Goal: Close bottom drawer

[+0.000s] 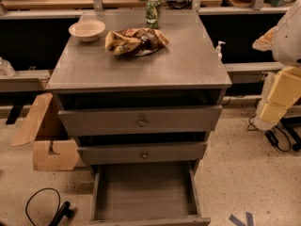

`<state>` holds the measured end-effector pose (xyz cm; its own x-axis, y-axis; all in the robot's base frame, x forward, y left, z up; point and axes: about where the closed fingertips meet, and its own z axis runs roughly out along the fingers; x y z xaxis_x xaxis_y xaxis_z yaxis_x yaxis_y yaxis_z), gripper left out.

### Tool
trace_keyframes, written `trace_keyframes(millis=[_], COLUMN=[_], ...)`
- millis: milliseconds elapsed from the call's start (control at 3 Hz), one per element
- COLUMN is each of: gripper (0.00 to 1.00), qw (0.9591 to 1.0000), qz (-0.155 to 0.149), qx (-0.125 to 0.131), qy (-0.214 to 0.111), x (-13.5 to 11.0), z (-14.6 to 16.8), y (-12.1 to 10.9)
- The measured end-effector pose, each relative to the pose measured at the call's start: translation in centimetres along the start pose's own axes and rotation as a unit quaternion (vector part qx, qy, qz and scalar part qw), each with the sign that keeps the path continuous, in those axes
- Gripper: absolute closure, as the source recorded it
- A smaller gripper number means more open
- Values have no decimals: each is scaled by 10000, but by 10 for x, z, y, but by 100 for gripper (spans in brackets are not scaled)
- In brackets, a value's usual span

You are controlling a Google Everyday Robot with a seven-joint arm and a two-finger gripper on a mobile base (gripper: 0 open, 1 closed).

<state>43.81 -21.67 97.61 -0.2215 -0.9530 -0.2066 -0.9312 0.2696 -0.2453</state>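
**Bottom drawer drawn far out**

The bottom drawer is seen pulled well out at the foot of the cabinet, below two other drawers. The gripper is held at the right edge, well apart from the drawer. Its grip is open.

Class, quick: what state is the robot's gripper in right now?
Gripper: at the far right, apart from the pulled-out bottom drawer; it is open.
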Motion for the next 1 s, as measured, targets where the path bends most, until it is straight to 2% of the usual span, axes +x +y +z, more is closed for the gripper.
trace_keyframes(millis=[333, 667, 1000], gripper=[0, 0, 0], qw=[10000, 9999, 9996], qz=[0, 99, 198], qx=[0, 127, 181], qy=[0, -31, -114], x=[0, 10, 44], z=[0, 19, 69], y=[0, 1, 23])
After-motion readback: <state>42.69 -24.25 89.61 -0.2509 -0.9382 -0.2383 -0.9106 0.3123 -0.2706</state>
